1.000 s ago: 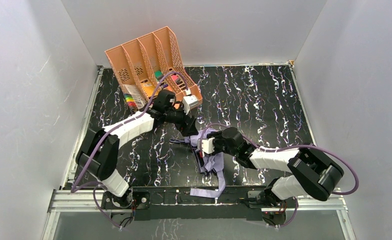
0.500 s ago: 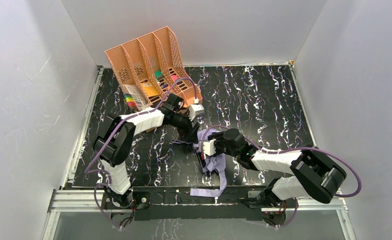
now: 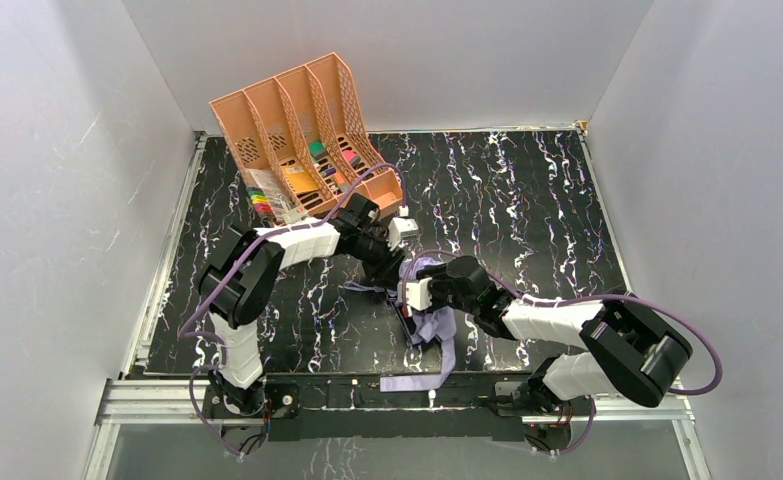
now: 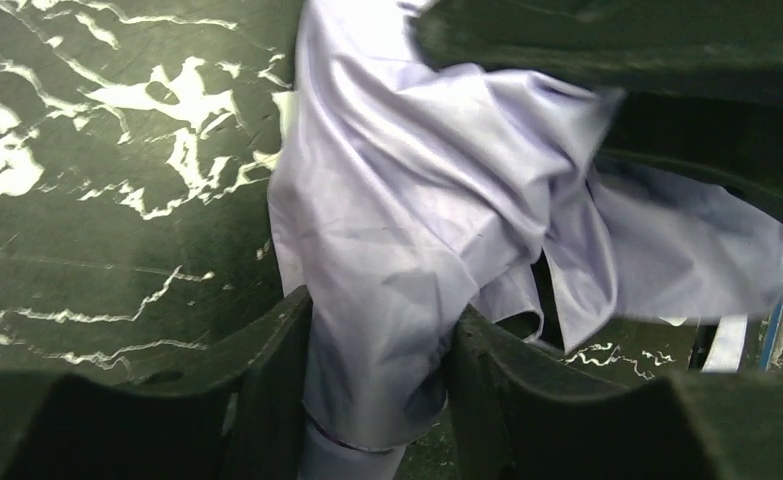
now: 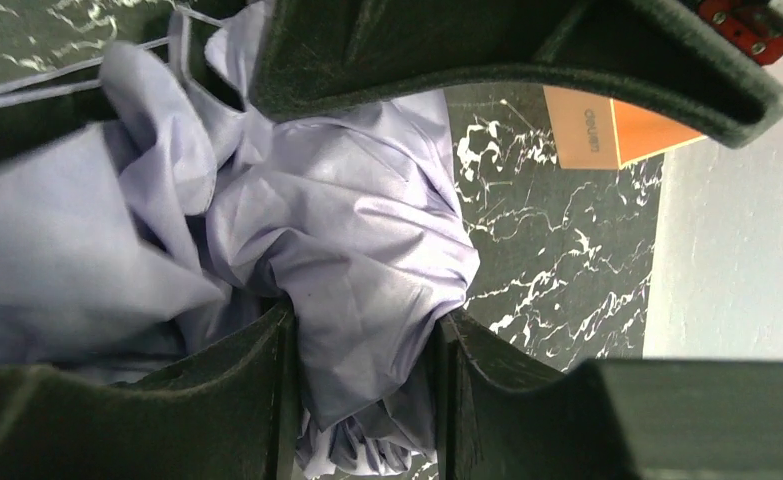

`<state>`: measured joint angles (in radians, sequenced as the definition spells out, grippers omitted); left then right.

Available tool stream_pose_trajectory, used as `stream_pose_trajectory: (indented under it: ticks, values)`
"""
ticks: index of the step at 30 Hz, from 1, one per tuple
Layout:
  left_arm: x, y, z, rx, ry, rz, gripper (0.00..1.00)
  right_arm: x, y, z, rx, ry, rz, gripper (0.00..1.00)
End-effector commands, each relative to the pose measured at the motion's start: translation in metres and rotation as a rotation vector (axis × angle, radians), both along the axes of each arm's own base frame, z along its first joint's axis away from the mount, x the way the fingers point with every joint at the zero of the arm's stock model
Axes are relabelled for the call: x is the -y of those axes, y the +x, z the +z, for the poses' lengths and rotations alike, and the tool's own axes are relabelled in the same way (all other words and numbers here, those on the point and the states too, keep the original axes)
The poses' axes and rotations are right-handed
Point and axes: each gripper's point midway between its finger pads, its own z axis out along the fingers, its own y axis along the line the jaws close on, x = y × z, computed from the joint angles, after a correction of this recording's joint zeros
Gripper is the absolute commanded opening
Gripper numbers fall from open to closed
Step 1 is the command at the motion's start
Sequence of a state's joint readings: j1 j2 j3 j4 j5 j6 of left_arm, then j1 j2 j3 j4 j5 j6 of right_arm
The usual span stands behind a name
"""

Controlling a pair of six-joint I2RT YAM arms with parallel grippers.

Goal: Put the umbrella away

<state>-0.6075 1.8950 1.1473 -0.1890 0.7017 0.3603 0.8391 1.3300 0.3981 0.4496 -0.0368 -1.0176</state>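
**Task status.** The umbrella [image 3: 429, 318] lies on the bench [image 3: 527, 200], near the middle of its near half, well apart from the peach file organiser [image 3: 297, 130] at the far left. The lavender canopy is loose and crumpled, not gathered around the shaft. The strap [image 3: 412, 383] trails unfastened towards the near edge. Judged from this, the task is at an early stage. Bundling the canopy, securing the strap and stowing the umbrella all remain. The pictures do not indicate the stowing place.

**Gripper state.** The left gripper [image 4: 377, 340] is partly closed, with a fold of canopy fabric filling the gap and touching both fingers. The right gripper [image 5: 362, 350] is likewise partly closed on a thick bunch of fabric.

**View comparison.**
- The top view shows both arms converging on the umbrella, the trailing strap and the organiser. It does not show the finger contact, as the wrists cover it.
- Each wrist view shows the fabric pinched between its own fingers. Neither shows the strap end or the handle.
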Motion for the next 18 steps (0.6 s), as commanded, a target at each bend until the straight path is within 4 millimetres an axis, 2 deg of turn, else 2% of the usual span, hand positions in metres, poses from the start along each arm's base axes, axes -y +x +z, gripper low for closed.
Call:
stream_pose_trajectory:
  ticks: [1,4,6,8,12,16,18]
  values:
    - [0.001,-0.002,-0.014,0.050,0.054,-0.010,0.33,0.002,-0.012,-0.013,-0.113,-0.016,-0.002,0.17]
    - [-0.003,-0.003,-0.019,0.077,0.089,-0.006,0.15,0.000,-0.014,-0.009,-0.132,-0.004,-0.001,0.22]
    - [-0.007,0.000,-0.022,0.112,0.112,0.009,0.07,-0.001,-0.016,-0.003,-0.149,0.011,-0.003,0.32]
    - [-0.012,0.003,-0.022,0.147,0.127,0.025,0.00,-0.002,-0.020,0.005,-0.172,0.034,-0.006,0.46]
    - [-0.019,0.009,-0.021,0.215,0.165,0.050,0.00,0.002,-0.022,0.025,-0.217,0.090,-0.051,0.61]
    - [-0.025,0.015,-0.025,0.291,0.227,0.049,0.00,0.013,-0.021,0.045,-0.331,0.172,-0.131,0.64]
    - [-0.028,0.018,-0.027,0.315,0.251,0.049,0.00,0.018,-0.015,0.057,-0.360,0.229,-0.189,0.63]
